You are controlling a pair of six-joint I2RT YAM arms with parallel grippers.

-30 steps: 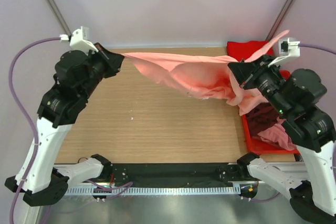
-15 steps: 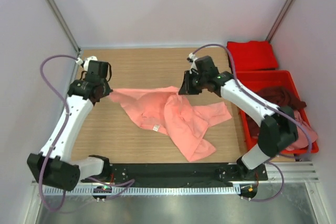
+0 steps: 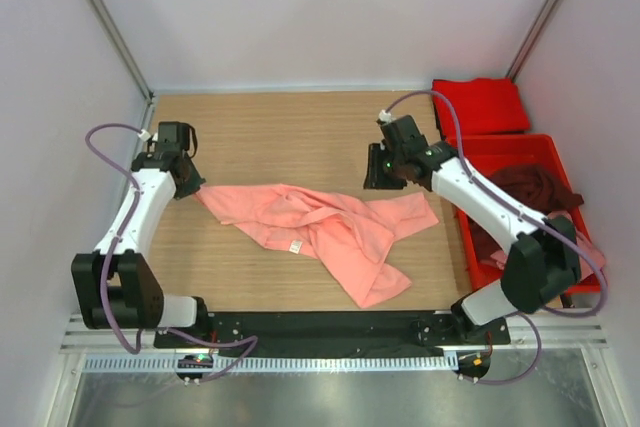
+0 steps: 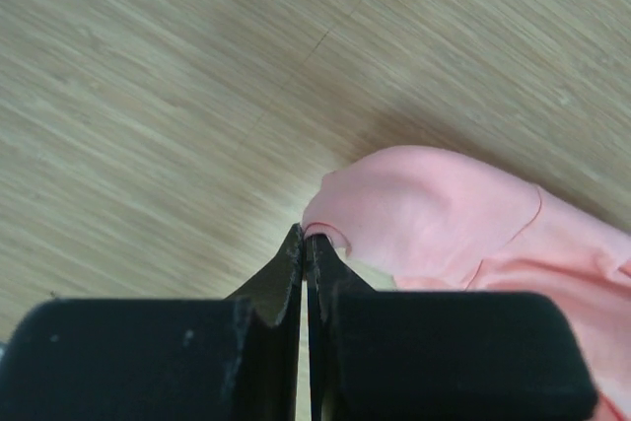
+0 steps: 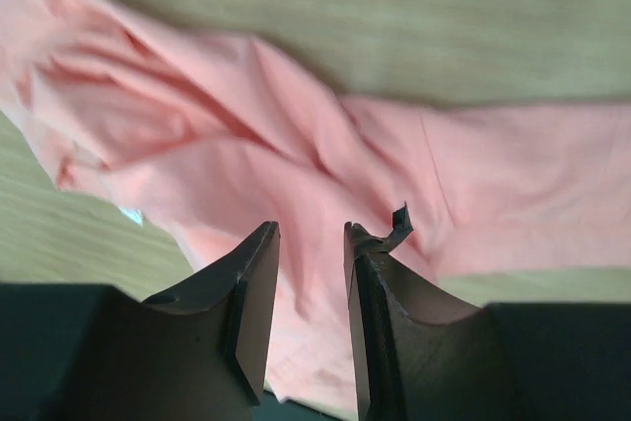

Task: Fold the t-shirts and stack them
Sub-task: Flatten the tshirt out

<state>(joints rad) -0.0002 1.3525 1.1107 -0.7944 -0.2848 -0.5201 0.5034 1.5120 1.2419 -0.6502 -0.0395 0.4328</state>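
Salmon-pink t-shirt [image 3: 340, 232], small white label [image 3: 296, 245], writing unreadable

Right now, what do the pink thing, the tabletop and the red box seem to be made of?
The salmon-pink t-shirt: thin matte cloth, lying in soft folds and wrinkles. The tabletop: wood or wood-look laminate, pale straight grain, low sheen. The red bin: probably rigid plastic, straight rim, even colour.

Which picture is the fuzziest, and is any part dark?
Right wrist view: the shirt and table look smeared and fuzzy. Left wrist view: table sharp, a dark shadow beside the shirt. Top view: clear and evenly lit.
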